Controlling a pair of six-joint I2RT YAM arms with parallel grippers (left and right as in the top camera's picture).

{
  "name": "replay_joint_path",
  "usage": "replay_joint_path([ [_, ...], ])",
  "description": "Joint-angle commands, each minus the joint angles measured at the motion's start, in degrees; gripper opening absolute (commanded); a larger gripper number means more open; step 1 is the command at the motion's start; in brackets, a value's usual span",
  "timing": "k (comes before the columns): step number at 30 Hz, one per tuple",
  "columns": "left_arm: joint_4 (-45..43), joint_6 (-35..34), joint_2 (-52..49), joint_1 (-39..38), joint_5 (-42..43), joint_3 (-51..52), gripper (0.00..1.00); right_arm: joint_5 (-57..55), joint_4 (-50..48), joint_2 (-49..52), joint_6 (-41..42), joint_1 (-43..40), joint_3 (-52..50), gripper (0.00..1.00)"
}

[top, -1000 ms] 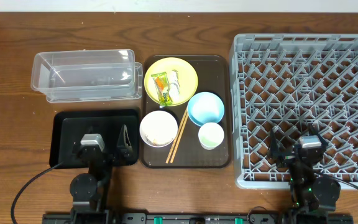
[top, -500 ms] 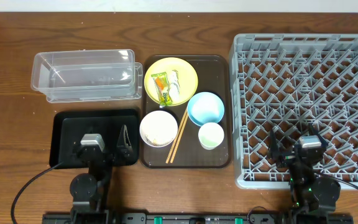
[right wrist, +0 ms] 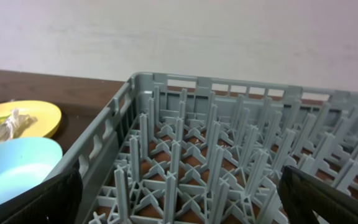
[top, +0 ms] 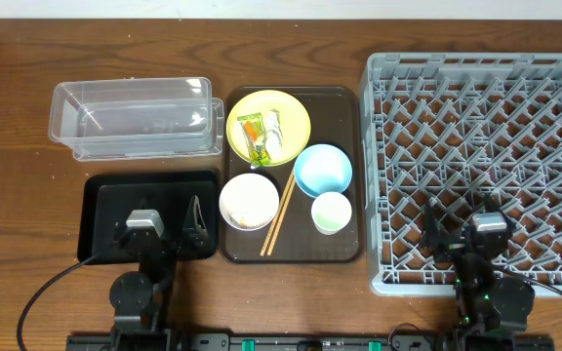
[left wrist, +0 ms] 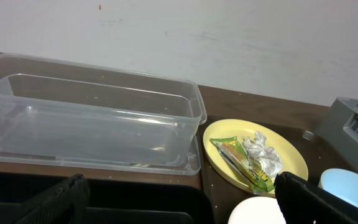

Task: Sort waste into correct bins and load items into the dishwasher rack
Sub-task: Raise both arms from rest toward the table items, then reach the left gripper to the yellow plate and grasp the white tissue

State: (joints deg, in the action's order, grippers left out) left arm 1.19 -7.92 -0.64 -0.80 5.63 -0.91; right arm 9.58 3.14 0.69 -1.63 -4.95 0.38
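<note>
On the brown serving tray (top: 344, 105) a yellow plate (top: 286, 109) holds the snack wrapper (top: 253, 138) and crumpled white paper (top: 276, 132). A light blue bowl (top: 322, 169), a white bowl (top: 250, 201) with pale contents, a small cup (top: 332, 213) and chopsticks (top: 279, 214) lie beside it. The clear tub (top: 133, 119) and the black tray (top: 100, 200) are to the left, and the grey rack (top: 486, 127) is to the right. My left gripper (top: 154, 216) (left wrist: 188, 208) is open and empty over the black tray. My right gripper (top: 478, 222) (right wrist: 182, 199) is open and empty over the rack.
The left wrist view shows the tub (left wrist: 92, 118), the plate (left wrist: 284, 149) with the wrapper (left wrist: 244, 163), and a plain wall behind. The right wrist view shows the rack's upright pegs (right wrist: 229, 143) and the blue bowl (right wrist: 17, 168). Cables run along the table's front edge.
</note>
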Motion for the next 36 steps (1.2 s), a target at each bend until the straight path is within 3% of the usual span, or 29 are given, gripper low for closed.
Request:
replay_joint_path([
  [1, 2.8, -0.96, -0.48, 0.24, 1.2, 0.11, 0.98, -3.96, 0.17, -0.31, 3.78, 1.6, 0.22, 0.99],
  [10, 7.02, -3.13, -10.36, 0.24, 1.2, -6.36, 0.98, -7.26, 7.17, 5.64, 3.76, 1.6, 7.08, 0.99],
  [20, 21.75, -3.1, -33.11, 0.24, 1.25, -27.76, 0.98, -8.9, 18.38, 30.8, 3.76, 1.6, 27.19, 0.99],
  [30, 46.38, -3.1, -59.34, 0.24, 2.23, -51.74, 0.98, -8.87, 39.52, 56.24, 3.74, 1.6, 49.83, 0.99],
  [36, 47.93, -3.1, -64.89, 0.24, 10.4, -56.68, 0.98, -4.35, 43.43, 61.61, 3.76, 1.6, 54.71, 0.99],
])
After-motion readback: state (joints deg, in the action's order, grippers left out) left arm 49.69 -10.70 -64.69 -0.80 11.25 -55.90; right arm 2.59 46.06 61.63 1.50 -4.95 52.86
